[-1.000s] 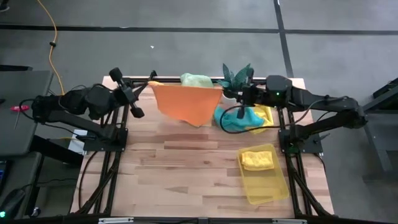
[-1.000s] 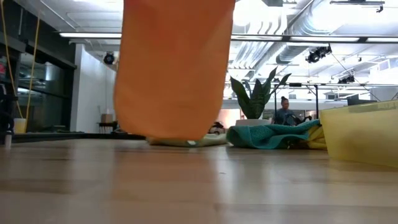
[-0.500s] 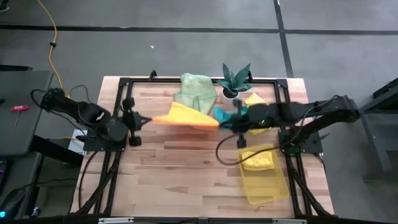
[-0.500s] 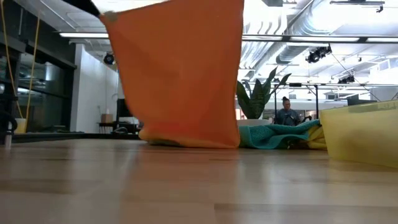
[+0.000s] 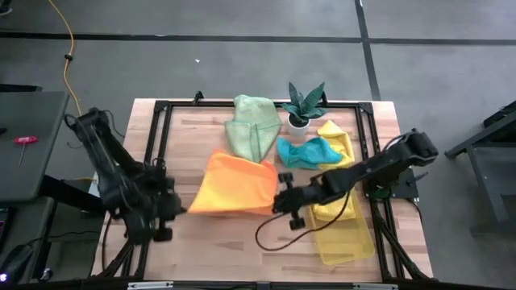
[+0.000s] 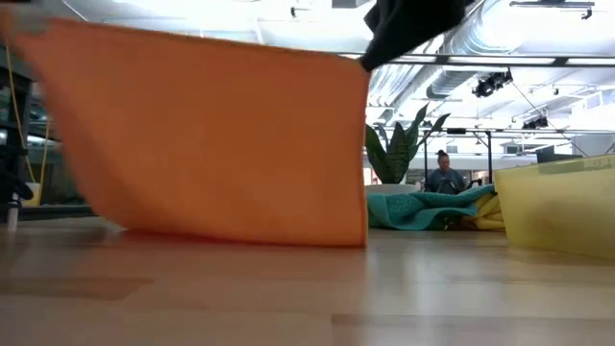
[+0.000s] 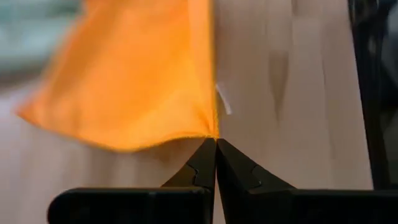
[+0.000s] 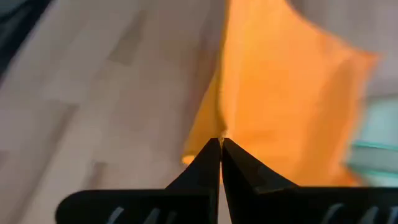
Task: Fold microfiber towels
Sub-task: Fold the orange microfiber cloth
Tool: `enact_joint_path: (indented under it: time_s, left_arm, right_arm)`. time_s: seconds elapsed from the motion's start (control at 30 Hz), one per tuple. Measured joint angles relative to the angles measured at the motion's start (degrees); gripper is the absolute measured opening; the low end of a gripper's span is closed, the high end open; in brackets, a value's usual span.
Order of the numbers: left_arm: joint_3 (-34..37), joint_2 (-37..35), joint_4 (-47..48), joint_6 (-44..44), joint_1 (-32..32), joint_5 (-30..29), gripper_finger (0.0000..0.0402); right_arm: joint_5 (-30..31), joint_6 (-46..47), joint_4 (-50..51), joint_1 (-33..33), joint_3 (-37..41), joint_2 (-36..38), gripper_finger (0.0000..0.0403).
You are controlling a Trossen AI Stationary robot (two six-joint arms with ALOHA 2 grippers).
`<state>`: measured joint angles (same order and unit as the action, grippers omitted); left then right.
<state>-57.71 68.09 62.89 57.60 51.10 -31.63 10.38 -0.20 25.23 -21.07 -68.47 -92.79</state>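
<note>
An orange microfiber towel (image 5: 235, 185) is stretched out between my two grippers over the middle of the table. My left gripper (image 5: 185, 211) is shut on its near left corner, my right gripper (image 5: 277, 203) on its near right corner. In the low view the towel (image 6: 211, 144) hangs as a wide sheet, with its lower edge (image 6: 240, 236) at the tabletop. At the back lie a pale green towel (image 5: 251, 129), a teal towel (image 5: 306, 151) and a yellow towel (image 5: 337, 137). My left gripper pinches one corner of the orange towel (image 7: 209, 132) between its two fingertips, slanting down from the table's left side. The cloth spreads away from the fingers, with its top edge drawn toward the other gripper. My right gripper pinches the opposite top corner (image 8: 218, 133) between its fingertips, slanting down from the table's right side. The towel hangs below that corner (image 6: 361, 65), and its lower edge meets the table.
A translucent yellow tray (image 5: 347, 240) with a folded yellow towel (image 5: 334, 208) stands at the near right, close beside my right arm. A small green plant (image 5: 305, 103) stands at the back. Bare wood lies in front of the orange towel. A person shows far behind the table.
Both grippers have come from the table's far edge toward its near edge and down, tipping to point downward, with the orange towel between them. The towel, which hung clear over the back of the table, now reaches the tabletop with its lower edge and is spread wide.
</note>
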Motion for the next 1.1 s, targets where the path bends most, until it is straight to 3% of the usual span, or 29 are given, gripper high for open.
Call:
enact_joint_path:
  time_s: [0.13, 0.3, 0.57, 0.77, 1.1]
  left_arm:
    - [0.0, 9.15, -3.02, 8.57, 3.65, 4.95, 0.0]
    - [0.02, 16.37, -12.93, 10.65, 5.27, 11.29, 0.0001]
    - [0.02, 18.78, -22.99, 5.65, 4.36, 11.4, 0.0001]
    - [0.02, 18.81, -21.49, 2.4, 2.35, 8.0, 0.0]
    - [0.04, 26.82, -29.17, -13.56, -2.85, 10.88, 0.0]
  right_arm:
    - [-4.04, 3.1, -1.3, -2.36, 0.0, -3.58, 0.0]
    - [-10.24, 5.68, -3.21, -5.43, 0.0, -4.77, 0.0]
    - [-16.67, 9.22, -3.71, -8.22, -0.07, -4.77, 0.0]
    - [-16.78, 10.28, -3.81, -7.81, -0.07, -6.29, 0.0]
    - [-16.51, 10.24, -3.62, -7.42, -0.07, -6.71, 0.0]
